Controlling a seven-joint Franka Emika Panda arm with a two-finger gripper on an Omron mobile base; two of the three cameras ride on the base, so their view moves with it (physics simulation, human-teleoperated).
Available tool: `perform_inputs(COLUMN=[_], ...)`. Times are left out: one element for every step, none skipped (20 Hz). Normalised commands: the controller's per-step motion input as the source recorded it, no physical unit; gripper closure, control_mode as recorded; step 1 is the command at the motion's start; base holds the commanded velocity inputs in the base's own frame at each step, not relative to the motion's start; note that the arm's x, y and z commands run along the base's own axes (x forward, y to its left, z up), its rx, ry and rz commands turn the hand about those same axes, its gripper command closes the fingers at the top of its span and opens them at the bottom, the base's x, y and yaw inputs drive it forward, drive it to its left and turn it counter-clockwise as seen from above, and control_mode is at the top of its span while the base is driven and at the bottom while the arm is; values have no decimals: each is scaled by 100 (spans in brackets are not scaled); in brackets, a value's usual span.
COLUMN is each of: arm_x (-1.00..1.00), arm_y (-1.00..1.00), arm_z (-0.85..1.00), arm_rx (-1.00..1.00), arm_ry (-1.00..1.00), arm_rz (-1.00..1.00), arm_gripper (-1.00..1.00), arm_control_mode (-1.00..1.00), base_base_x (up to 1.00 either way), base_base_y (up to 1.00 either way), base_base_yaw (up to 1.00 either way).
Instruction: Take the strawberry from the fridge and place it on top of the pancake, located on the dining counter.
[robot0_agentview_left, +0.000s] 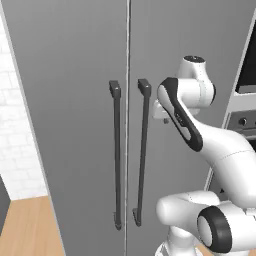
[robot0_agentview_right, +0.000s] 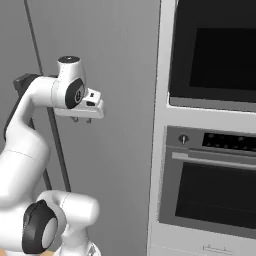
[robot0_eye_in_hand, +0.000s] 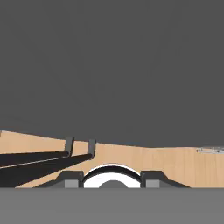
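Note:
The fridge (robot0_agentview_left: 70, 100) stands shut, a tall grey two-door front with two dark bar handles (robot0_agentview_left: 116, 155) (robot0_agentview_left: 142, 150) at its middle seam. My gripper (robot0_agentview_right: 82, 120) hangs close in front of the right door, at the height of the handle tops and to their right, fingers pointing down. In the hand view the gripper (robot0_eye_in_hand: 112, 177) looks down along the grey door (robot0_eye_in_hand: 113, 65), and its tips stand apart with nothing between them. The handles (robot0_eye_in_hand: 39, 159) run off to the left there. The strawberry, the pancake and the dining counter are out of view.
A built-in oven stack (robot0_agentview_right: 215, 150) in a white frame stands right beside the fridge. A white brick wall (robot0_agentview_left: 12, 125) is to the fridge's left. Wood floor (robot0_agentview_left: 25, 225) lies below.

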Motion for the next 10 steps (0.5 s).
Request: perform_inputs(arm_x=[-3, 0, 0, 0, 0, 0, 0, 0, 0, 0], arm_y=[0, 0, 0, 0, 0, 0, 0, 0, 0, 0], arm_z=[0, 0, 0, 0, 0, 0, 0, 0, 0, 0], arm_rx=[0, 0, 0, 0, 0, 0, 0, 0, 0, 0], arm_ry=[0, 0, 0, 0, 0, 0, 0, 0, 0, 0], arm_rz=[0, 0, 0, 0, 0, 0, 0, 0, 0, 0], arm_gripper=[-100, -100, -100, -100, -100, -100, -100, -100, -100, -100], arm_control_mode=[-100, 100, 100, 100, 100, 100, 100, 100, 100, 100], base_base_x=[0, -44, -70, -100, -100, -100, -100, -100, -94, -63], base_base_y=[0, 0, 0, 0, -4, 0, 0, 4, 36, 61], base_base_yaw=[0, 0, 0, 3, 0, 0, 0, 0, 1, 0])
